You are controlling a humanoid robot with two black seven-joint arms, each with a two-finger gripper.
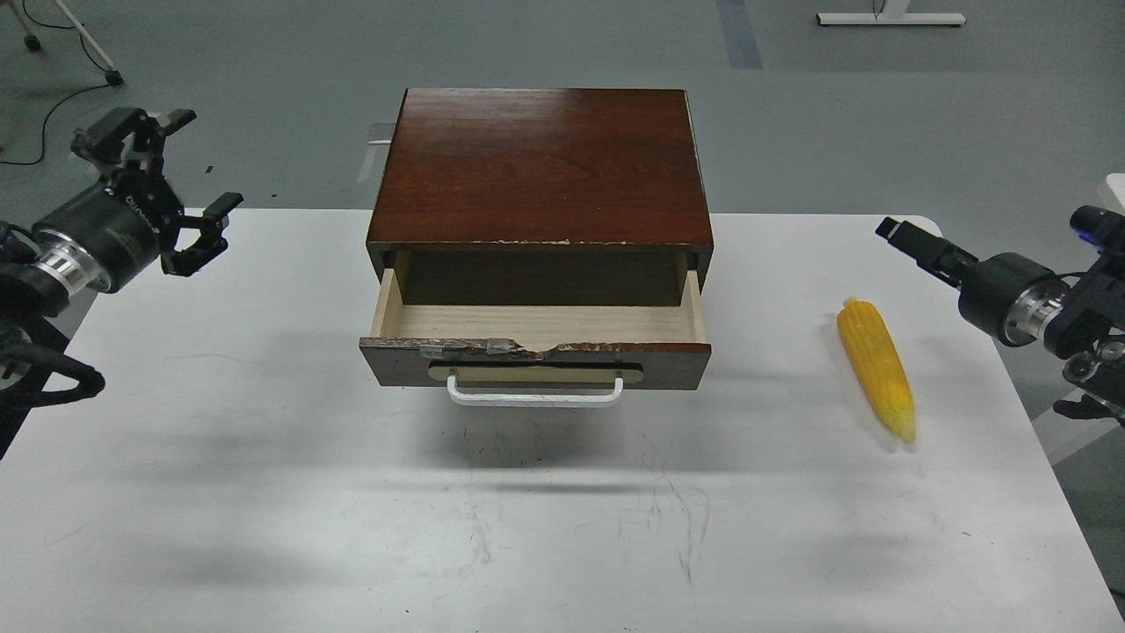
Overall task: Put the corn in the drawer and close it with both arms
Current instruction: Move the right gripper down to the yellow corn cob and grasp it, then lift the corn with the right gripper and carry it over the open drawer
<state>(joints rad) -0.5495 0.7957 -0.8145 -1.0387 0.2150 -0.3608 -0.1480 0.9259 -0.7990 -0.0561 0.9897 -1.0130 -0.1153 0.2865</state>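
The yellow corn point(876, 369) lies on the white table point(264, 492) at the right, its point towards me. The drawer point(538, 360) of the dark wood cabinet point(540, 167) is pulled open, and what shows of its pale wood inside is bare. My left gripper point(204, 160) is open and empty, held in the air over the table's far left edge, well away from the cabinet. My right gripper point(910, 239) points left above the table's right edge, just right of and beyond the corn. I see it edge-on as one dark bar, so its fingers cannot be told apart.
The cabinet stands at the middle back of the table and overhangs its far edge. The drawer's white bar handle point(534, 396) juts towards me. Grey floor lies beyond, with a stand leg and cable at the far left point(79, 53).
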